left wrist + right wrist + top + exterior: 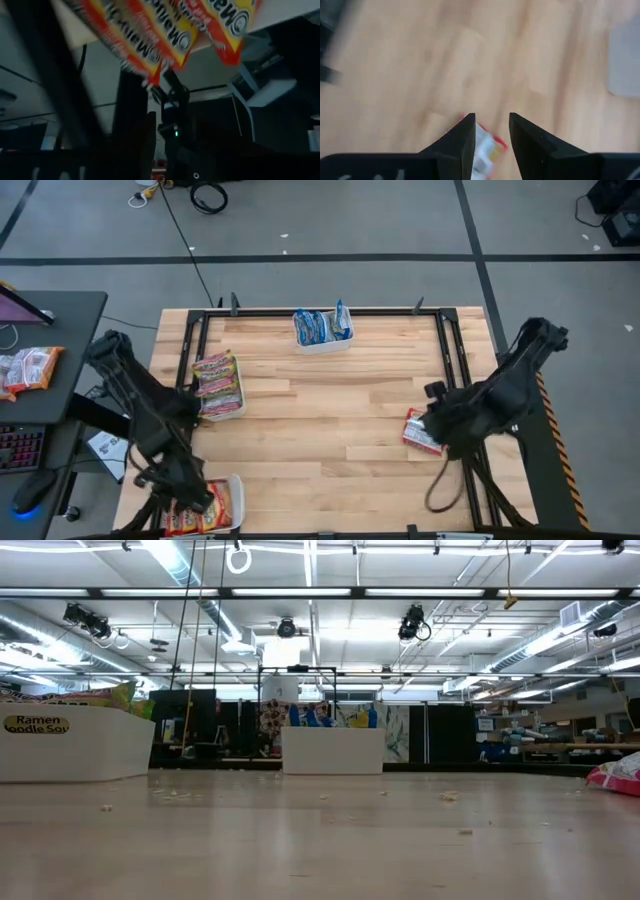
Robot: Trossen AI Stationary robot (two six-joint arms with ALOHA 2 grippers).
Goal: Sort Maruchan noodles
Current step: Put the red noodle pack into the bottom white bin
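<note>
One red-white Maruchan noodles packet (418,432) lies flat on the wooden table near its right edge, also seen in the low view (616,776). My right gripper (432,423) hangs well above it, pointing steeply down and open; the packet (486,149) shows through the gap between the fingers. My left gripper (196,496) is at the near left corner, beside a white tray (237,492) of orange-yellow packets (165,35). It is open with nothing between its fingers.
A white tray (222,412) of green-yellow and red packets stands at the left, and another (322,344) with blue packets at the far middle. A black frame (450,350) runs round the table. More packets (28,367) lie on a side desk.
</note>
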